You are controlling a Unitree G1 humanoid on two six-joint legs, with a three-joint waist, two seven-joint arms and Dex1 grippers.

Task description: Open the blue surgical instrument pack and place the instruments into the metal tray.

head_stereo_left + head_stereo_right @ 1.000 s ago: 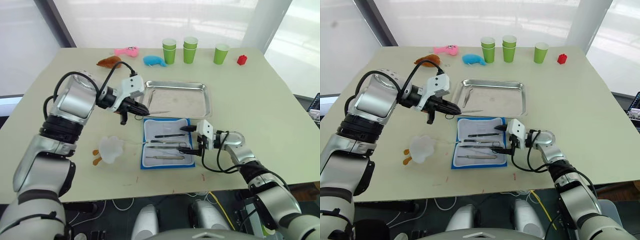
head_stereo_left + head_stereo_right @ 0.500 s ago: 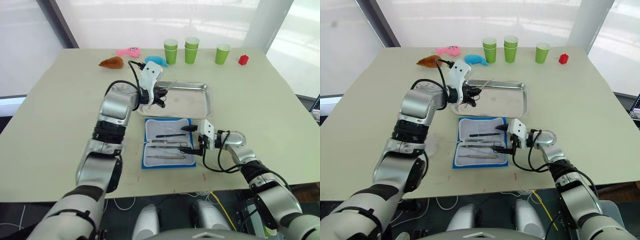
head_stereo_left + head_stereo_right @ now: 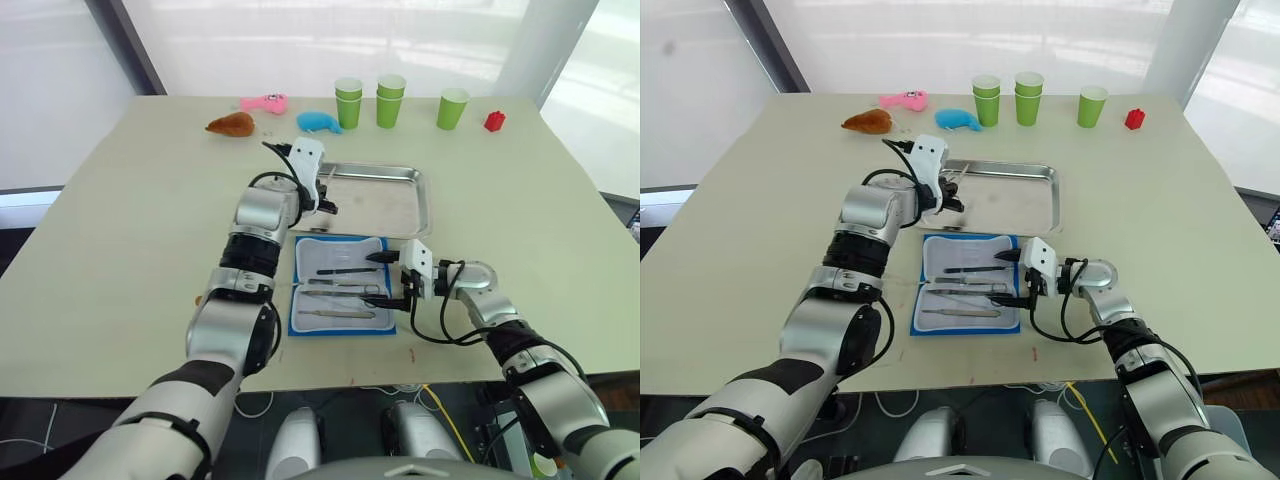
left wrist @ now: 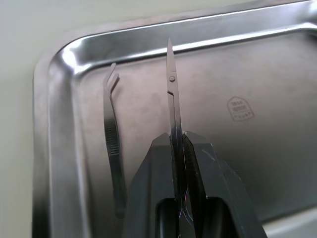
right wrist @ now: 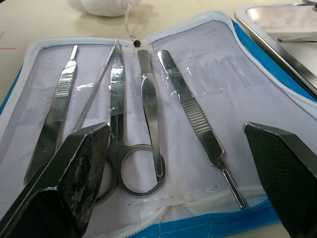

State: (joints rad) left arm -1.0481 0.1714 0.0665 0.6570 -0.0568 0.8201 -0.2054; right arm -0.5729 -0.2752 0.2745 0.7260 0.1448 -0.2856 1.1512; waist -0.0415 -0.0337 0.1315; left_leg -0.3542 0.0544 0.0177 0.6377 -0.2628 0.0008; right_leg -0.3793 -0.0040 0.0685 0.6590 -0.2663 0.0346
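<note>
Bright daylight from far windows, soft shadows, glare on metal tray (image 4: 64, 54) rim, wrist foregrnd blurry

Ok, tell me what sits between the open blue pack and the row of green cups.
The metal tray lies between the blue surgical instrument pack and the green cups, as the left eye view shows. The left gripper holds scissors over the tray.

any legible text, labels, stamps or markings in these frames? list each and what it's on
No text can be read here.
A small embossed stamp on the floor of the metal tray, shield-shaped with two lines of characters: too small and blurred to read.
The blue surgical instrument pack: lies open, with no lettering legible on the lining.
The green cups: plain, no print.
The scissors held by the left gripper: no marking to make out.
</note>
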